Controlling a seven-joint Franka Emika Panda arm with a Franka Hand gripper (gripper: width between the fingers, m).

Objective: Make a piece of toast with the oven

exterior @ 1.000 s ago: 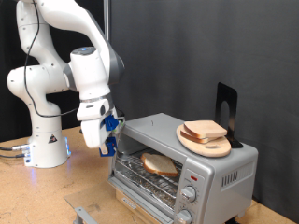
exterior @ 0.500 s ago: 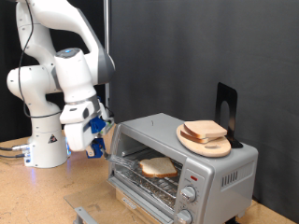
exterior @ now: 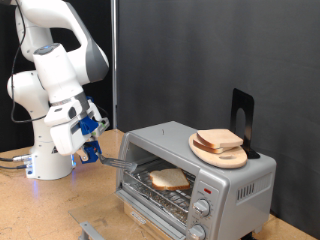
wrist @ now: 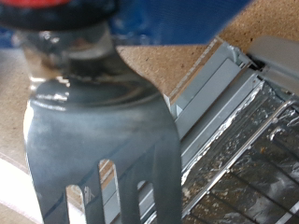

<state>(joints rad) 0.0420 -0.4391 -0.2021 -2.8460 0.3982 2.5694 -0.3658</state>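
Your Franka arm (exterior: 55, 70) has swung back toward the exterior view's left since a second ago, when its hand hung right at the oven's mouth; now the gripper (exterior: 88, 150) sits just left of the opening. The silver toaster oven (exterior: 195, 180) stands at the exterior view's lower right with its front open, and the piece of toast (exterior: 170, 179) lies inside on the wire rack (exterior: 160, 192), so you can read the loading as done and the arm as pulled out. A metal spatula (wrist: 103, 140) reaches from the gripper toward the oven, its slotted blade filling the wrist view over the foil-lined tray (wrist: 243, 149); the blue fingers look pressed onto its handle, though the grip itself is partly hidden. On the oven's top a round wooden plate (exterior: 220, 153) carries more bread slices (exterior: 218, 139), just in front of a black stand (exterior: 241, 112). You have little open tabletop (exterior: 50, 205) between arm and oven; the spatula tip stays near the oven's left edge.
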